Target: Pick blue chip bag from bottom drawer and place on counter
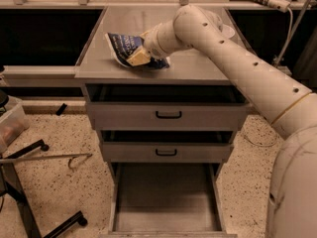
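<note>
The blue chip bag (124, 44) lies on the counter (198, 69), toward its left side, dark blue with white lettering. My gripper (138, 58) rests on the bag's middle, at the end of the pale arm that reaches in from the right and covers part of the bag. The bottom drawer (166, 197) is pulled fully out below, and its grey floor shows nothing on it.
The two upper drawers with black handles (168, 115) (166, 152) stand slightly ajar. A white round object (227, 31) sits on the counter behind the arm. A clear plastic bin (10, 124) and black stand legs (29, 202) are on the speckled floor at left.
</note>
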You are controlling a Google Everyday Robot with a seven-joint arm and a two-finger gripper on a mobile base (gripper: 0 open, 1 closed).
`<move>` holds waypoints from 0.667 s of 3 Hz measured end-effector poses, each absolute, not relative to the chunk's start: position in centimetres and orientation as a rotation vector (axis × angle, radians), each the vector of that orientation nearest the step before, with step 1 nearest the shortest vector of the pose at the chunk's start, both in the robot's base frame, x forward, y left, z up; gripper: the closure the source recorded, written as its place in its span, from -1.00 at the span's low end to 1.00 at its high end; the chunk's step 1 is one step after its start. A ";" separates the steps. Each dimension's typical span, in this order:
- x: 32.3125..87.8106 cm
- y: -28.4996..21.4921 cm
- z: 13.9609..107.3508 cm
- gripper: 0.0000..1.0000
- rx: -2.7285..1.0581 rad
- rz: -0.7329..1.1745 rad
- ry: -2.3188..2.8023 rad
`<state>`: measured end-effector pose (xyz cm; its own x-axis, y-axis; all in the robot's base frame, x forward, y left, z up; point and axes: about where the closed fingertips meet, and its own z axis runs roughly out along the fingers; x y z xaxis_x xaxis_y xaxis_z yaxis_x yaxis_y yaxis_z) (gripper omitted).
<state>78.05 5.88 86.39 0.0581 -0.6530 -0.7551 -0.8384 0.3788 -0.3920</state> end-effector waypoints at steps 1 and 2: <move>78.0 5.9 86.4 -1.00 -1.341 0.237 1.659; 78.0 5.9 86.4 -1.00 -1.341 0.237 1.659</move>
